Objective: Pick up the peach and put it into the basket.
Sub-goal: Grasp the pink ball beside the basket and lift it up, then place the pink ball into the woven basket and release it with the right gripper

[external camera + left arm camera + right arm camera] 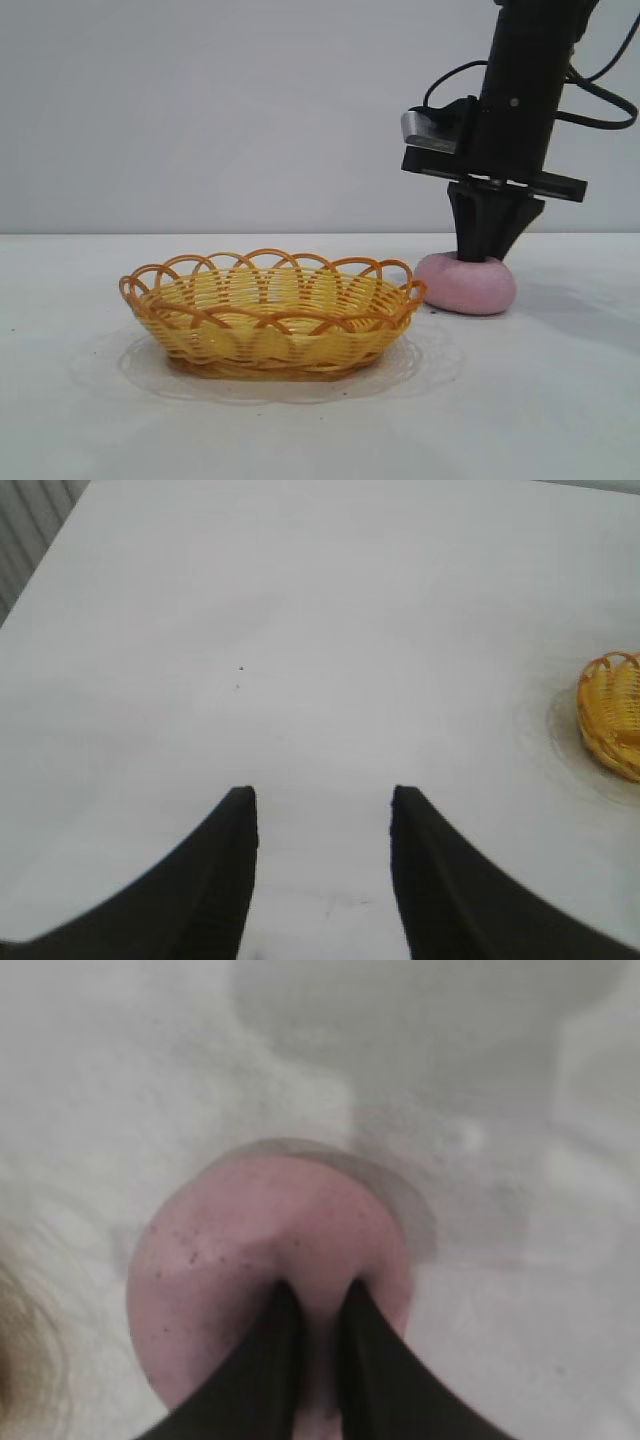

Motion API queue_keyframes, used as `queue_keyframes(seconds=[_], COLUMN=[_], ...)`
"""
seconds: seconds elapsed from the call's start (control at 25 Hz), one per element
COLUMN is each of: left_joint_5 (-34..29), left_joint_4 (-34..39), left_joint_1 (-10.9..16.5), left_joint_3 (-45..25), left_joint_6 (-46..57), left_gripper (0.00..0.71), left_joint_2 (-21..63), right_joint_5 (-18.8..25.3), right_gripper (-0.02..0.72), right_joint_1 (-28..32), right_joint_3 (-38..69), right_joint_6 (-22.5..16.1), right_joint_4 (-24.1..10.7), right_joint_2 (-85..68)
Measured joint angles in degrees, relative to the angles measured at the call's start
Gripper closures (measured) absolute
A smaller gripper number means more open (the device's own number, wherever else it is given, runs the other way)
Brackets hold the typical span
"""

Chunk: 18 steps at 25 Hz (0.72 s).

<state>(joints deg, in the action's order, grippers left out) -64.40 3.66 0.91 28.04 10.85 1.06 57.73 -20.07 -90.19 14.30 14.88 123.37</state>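
Woven yellow wicker with an orange looped rim, the basket (270,315) sat empty on the white worktop (80,420). Beside it my right tool (488,255) pressed its nearly closed fingers onto the matte pink peach (466,284); my left tool (322,810) hung apart.

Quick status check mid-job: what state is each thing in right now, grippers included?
peach: on the table beside the basket, not lifted, right gripper's fingertips pressing on its top.
basket: upright on the table, nothing visible inside.
right gripper: down on the peach, fingers nearly together.
left gripper: open, above bare table, holding nothing.
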Motion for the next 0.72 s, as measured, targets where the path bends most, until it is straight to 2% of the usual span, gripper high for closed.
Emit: queue_keyframes(seconds=[0.12,0.24,0.4,0.52,0.72], left_joint_5=[0.0,0.0,0.0,0.0,0.0], left_joint_4=[0.0,0.0,0.0,0.0,0.0], left_joint_1=[0.2,0.2,0.2,0.2,0.2], left_joint_3=[0.0,0.0,0.0,0.0,0.0], left_joint_6=[0.0,0.0,0.0,0.0,-0.2], left_gripper=[0.392,0.392,0.392,0.392,0.392], left_joint_2=[0.0,0.0,0.0,0.0,0.0], right_joint_5=[0.0,-0.7,0.3,0.9,1.1], right_gripper=[0.703,0.703,0.703,0.703,0.703], right_joint_1=[-3.0,-7.4,-14.3,-17.3,-18.6], right_joint_3=[0.1,0.1,0.0,0.0,0.0], right_joint_6=[1.6,4.3,5.5,5.6,5.6], right_joint_4=[0.1,2.9,5.6,5.6,5.6], right_joint_2=[-4.8,-11.0,-13.4,-10.6,-5.4])
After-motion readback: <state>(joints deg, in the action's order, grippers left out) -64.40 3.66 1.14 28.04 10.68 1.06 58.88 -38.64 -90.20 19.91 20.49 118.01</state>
